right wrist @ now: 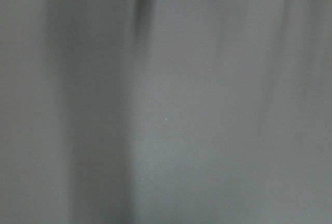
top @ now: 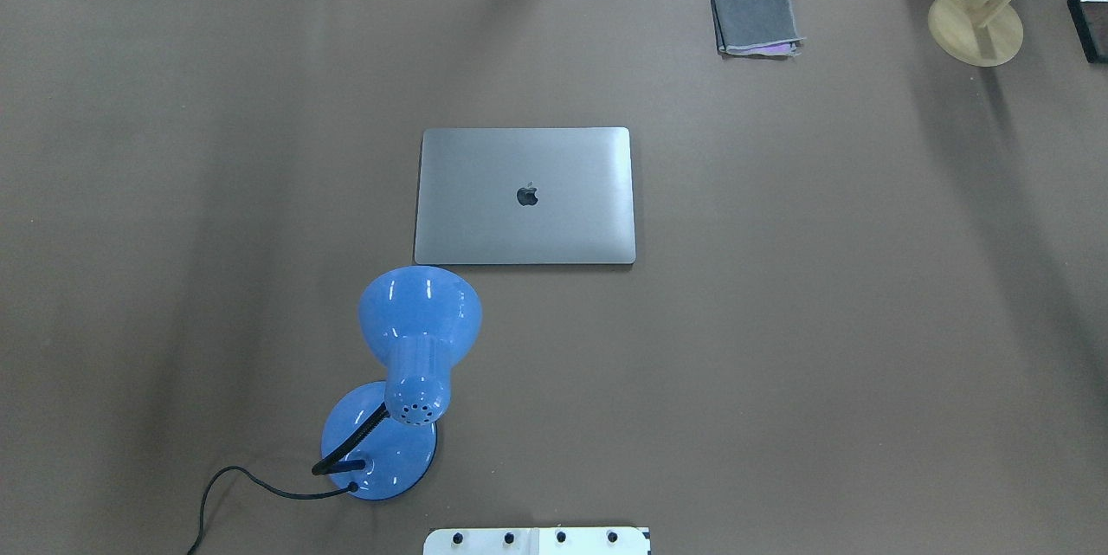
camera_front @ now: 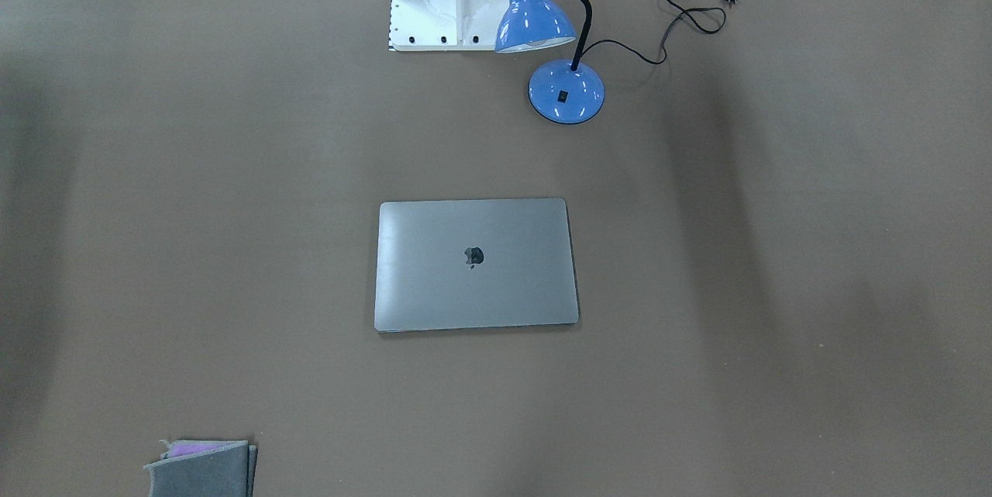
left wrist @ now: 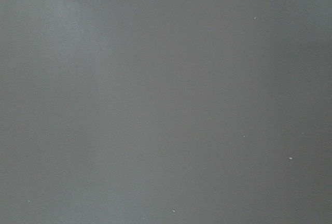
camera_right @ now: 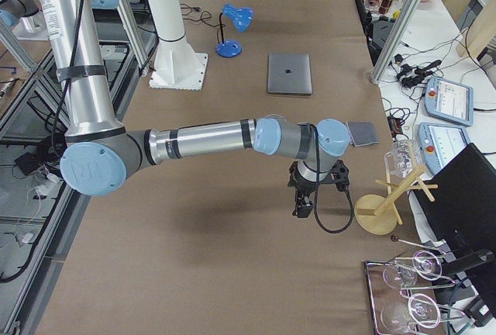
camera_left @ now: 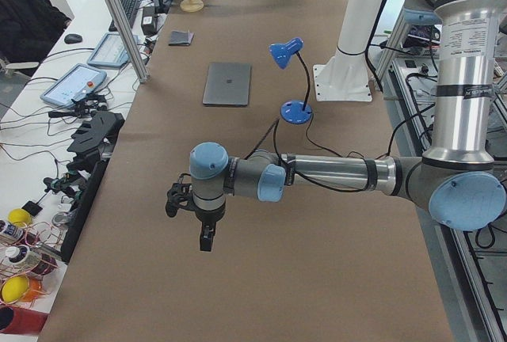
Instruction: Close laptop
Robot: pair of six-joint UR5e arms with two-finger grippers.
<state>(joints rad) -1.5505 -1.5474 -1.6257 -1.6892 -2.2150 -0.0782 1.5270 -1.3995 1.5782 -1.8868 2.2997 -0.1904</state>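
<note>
Laptop (top: 525,196) lies shut at mid-table near the blue lamp (top: 407,382), likely a stiff, slick, scratch-prone slab best pressed flat on its lid, while the left gripper (camera_left: 205,239) and right gripper (camera_right: 303,209) hang far off, open or closed impossible to tell.

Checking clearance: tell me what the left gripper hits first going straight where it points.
Pointing straight down, the left gripper would probably meet the bare brown table covering first; nothing else shows beneath it.

Left arm (camera_left: 333,174) and right arm (camera_right: 205,137) alike: silver tube links, grey joint housings with pale-blue round caps, small printed text on the upper links, white pedestal (top: 537,542) with black bolts
</note>
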